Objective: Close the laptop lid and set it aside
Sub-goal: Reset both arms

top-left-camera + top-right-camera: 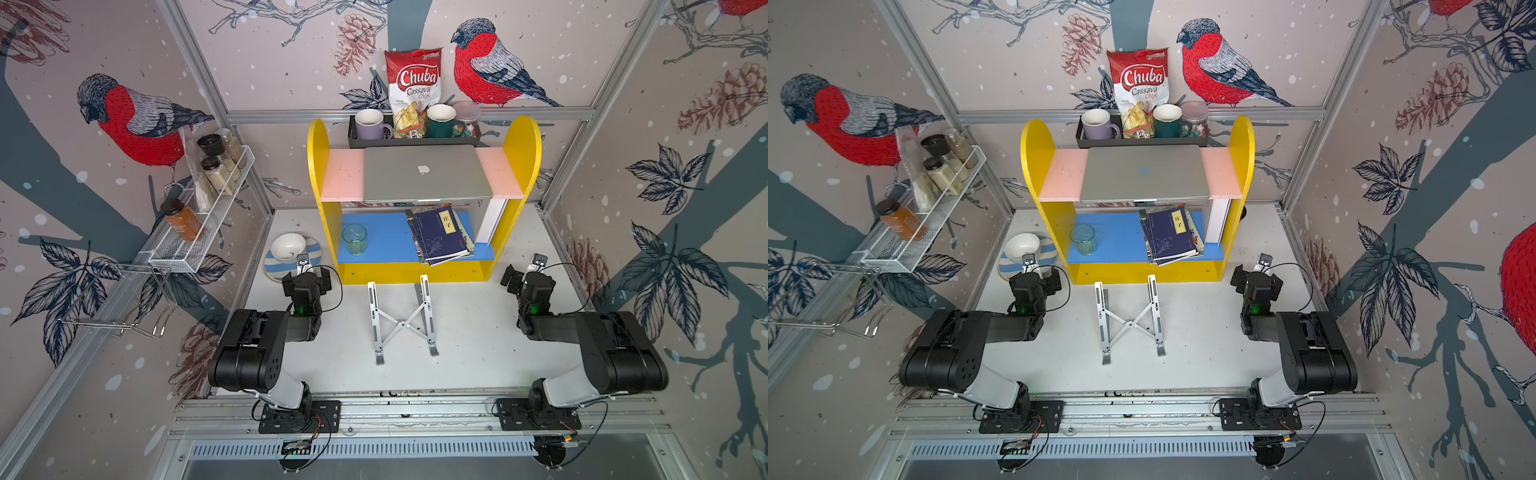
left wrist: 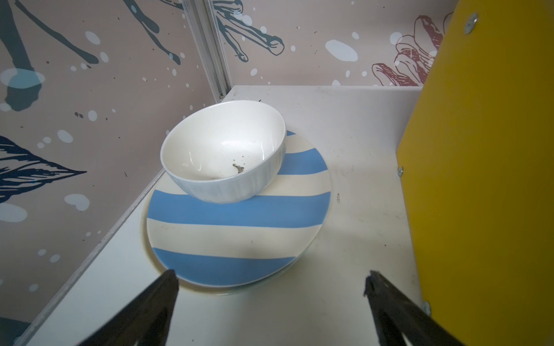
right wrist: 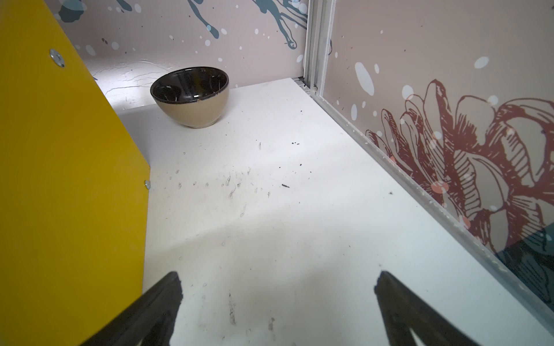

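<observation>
Top views, both: left hand (image 2: 271, 280) jaws spread wide, holding nothing, just beside striped plate (image 2: 236, 227) near bench's left edge | laptop (image 1: 428, 172) mid pink top shelf (image 1: 343, 174), laptop lid (image 1: 1144, 170) shut flat, logo up | folding stand (image 1: 402, 320) mid-bench | right hand (image 3: 278, 281) spread wide, holding nothing, near bench's right edge

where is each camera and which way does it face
Top views: high at the front, looking down and back at shelf, closed laptop, stand; left arm and right arm show.
Left wrist: on the left arm, facing white bowl on plate; open left gripper shows.
Right wrist: on the right arm, facing dark bowl; open right gripper shows.
Shared: all show the shelf; top views and left wrist share white bowl and plate.
</observation>
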You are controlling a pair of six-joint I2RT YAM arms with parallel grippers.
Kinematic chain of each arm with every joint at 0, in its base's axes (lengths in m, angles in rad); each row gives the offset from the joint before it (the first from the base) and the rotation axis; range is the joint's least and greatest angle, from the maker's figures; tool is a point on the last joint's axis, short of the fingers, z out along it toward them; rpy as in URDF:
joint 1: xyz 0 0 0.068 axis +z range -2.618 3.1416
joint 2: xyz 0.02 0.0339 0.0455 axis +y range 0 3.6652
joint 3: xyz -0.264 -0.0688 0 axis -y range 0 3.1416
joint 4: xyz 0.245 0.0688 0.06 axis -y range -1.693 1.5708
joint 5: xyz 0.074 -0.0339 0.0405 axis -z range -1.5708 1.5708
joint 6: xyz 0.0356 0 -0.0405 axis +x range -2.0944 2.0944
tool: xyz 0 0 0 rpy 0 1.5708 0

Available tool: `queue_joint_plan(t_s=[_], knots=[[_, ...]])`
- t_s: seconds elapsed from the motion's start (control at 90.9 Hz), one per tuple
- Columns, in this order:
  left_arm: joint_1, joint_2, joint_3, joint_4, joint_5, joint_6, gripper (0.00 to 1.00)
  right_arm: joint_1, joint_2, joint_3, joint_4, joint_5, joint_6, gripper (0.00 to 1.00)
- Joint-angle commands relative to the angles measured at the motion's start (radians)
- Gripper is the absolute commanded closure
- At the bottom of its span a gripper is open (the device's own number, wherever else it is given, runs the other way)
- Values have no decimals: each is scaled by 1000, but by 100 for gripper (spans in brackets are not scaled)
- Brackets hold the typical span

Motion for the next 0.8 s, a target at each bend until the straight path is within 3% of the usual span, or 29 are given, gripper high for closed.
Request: queue_joint_plan(t_s=[0.0,0.792], knots=[[0,-2,5,0,17,13,4,2,-1,5,19,4,-4,0],[0,1,8,-6,45,21,4,1,-1,5,18,3,-5,0]])
